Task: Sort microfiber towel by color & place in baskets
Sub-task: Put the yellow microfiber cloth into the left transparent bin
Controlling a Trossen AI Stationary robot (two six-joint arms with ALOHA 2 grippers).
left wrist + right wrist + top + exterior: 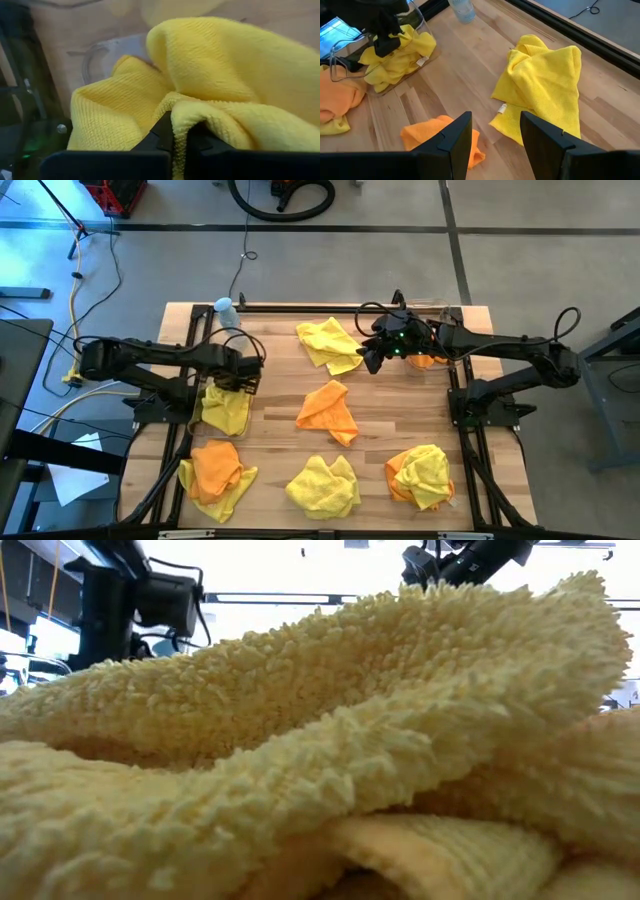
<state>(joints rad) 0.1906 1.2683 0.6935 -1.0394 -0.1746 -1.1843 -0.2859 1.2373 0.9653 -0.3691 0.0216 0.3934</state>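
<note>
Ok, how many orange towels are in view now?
4 orange towels: one mid-table, one lower left in the high view, one lower right, one beside the right claw. Others may be hidden.

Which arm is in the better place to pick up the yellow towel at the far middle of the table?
The right. Its gripper is open beside that yellow towel, while the left gripper is shut on a yellow cloth at the left basket.

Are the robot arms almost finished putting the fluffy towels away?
Not yet. One yellow towel sits in the left basket, pinched by the left end effector. The right end effector hangs open over the table. Several piles remain, including a yellow one and an orange one.
</note>
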